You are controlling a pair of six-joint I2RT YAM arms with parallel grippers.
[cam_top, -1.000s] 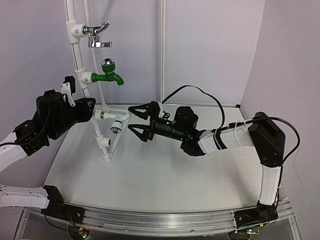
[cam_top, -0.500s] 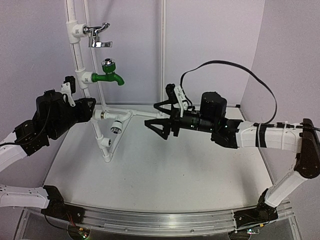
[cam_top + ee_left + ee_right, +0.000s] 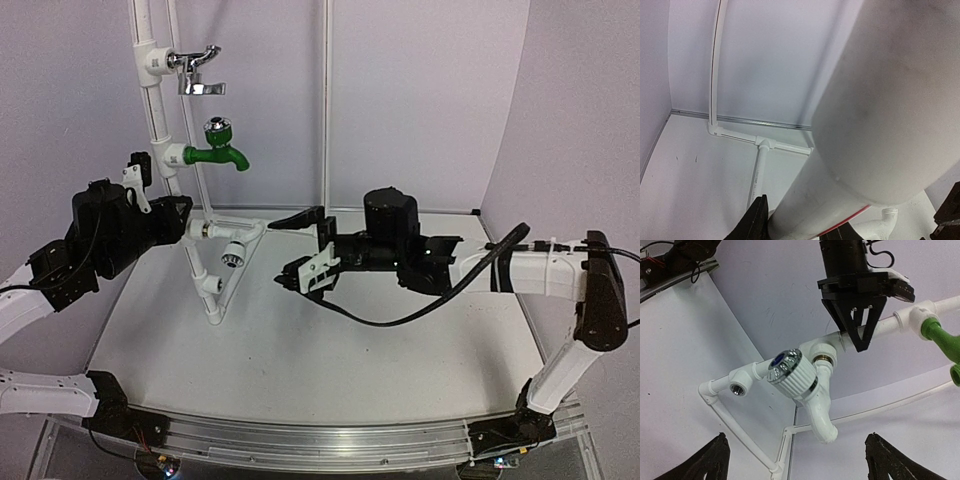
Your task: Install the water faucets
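One of the water faucets [image 3: 232,252], white with a ribbed knob and chrome face, hangs from a pipe fitting [image 3: 205,230] on the white pipe frame. In the right wrist view this faucet [image 3: 799,377] points its spout down, just above and between my wide-apart fingers. My right gripper [image 3: 297,248] is open and empty, a short way right of the faucet. My left gripper [image 3: 188,218] is shut on the white pipe [image 3: 850,130] beside that fitting. The left wrist view shows the black fingers [image 3: 758,220] pressed against the pipe. An empty threaded socket [image 3: 737,388] sits lower on the frame.
A green-bodied tap [image 3: 215,152] and a chrome lever tap [image 3: 196,70] are mounted higher on the upright pipe [image 3: 150,100]. The frame's foot [image 3: 213,312] rests on the white table. Walls close in behind and on both sides.
My right gripper drew back to the right from the faucet, then rolled its wrist and came partly back toward it, staying open. The left arm and the pipe have not moved.
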